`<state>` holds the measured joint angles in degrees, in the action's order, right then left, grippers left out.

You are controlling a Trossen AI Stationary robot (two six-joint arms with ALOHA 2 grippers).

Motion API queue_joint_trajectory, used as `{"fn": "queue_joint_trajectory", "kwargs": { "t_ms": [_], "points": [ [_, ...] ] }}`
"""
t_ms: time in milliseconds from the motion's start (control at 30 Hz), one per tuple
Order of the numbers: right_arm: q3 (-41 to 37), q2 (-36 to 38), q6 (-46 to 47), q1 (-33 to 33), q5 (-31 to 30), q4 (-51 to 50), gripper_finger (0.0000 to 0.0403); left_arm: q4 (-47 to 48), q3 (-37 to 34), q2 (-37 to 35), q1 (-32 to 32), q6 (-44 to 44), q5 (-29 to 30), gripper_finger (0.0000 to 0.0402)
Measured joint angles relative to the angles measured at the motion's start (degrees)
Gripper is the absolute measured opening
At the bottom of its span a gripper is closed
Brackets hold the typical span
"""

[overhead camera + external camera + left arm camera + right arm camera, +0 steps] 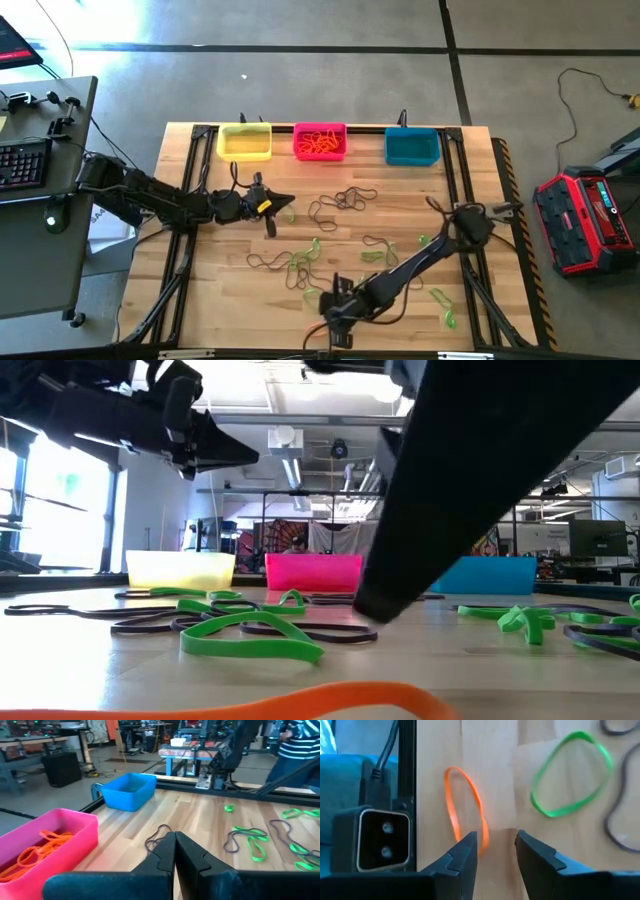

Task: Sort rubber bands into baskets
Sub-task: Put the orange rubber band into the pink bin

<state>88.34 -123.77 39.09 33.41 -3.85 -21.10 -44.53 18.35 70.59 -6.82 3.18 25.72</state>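
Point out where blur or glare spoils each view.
Low view: the near orange band and a dark arm are out of focus; windows glare at left. Right wrist view: soft throughout, green band smeared. Left wrist view: pincer blurred. High view: glare top left.

The scene was brightly and evenly lit. In the overhead view a patch of white glare washed out the floor point(120, 25) at the upper left, and the wooden surface point(400, 200) showed only faint, soft shadows beneath the arms. At table height, daylight blazed through a window point(60, 500) on the left and ceiling lights point(385, 390) glowed overhead, so both arms read as dark silhouettes. An orange rubber band point(250, 700) nearest that lens was a soft blur, as was the big dark arm point(480, 470) crossing the frame. In the right wrist picture the right pincer point(496, 851) and the green band point(570, 775) looked slightly smeared. The left wrist picture was blurred close up, at the left pincer point(175, 862), and at the pink basket point(55, 845).
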Motion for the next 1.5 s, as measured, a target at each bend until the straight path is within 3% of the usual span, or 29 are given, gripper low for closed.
{"fn": "queue_joint_trajectory", "kwargs": {
  "t_ms": [367,600,900,1300,1500],
  "points": [
    [6.0,-6.4,-2.6,0.5,-0.6,-4.2,0.0113,0.3,0.0,0.0,-0.5,0.7,2.7,0.0],
    [5.9,-6.1,-5.9,0.2,-0.7,-5.9,0.001,1.8,0.0,0.0,-0.5,0.7,3.4,0.0],
    [12.4,-6.6,-10.9,-1.8,-2.2,-17.0,0.0003,1.9,0.0,0.0,-1.8,0.8,3.5,0.0],
    [27.6,-6.4,-20.7,-8.3,-14.8,-39.2,0.0,1.8,0.0,0.0,-3.3,1.3,3.6,0.0],
    [29.7,-6.3,-26.2,-14.1,-16.2,-43.1,0.0,3.2,0.0,-0.1,-1.9,2.9,3.6,0.0]
  ]
}}
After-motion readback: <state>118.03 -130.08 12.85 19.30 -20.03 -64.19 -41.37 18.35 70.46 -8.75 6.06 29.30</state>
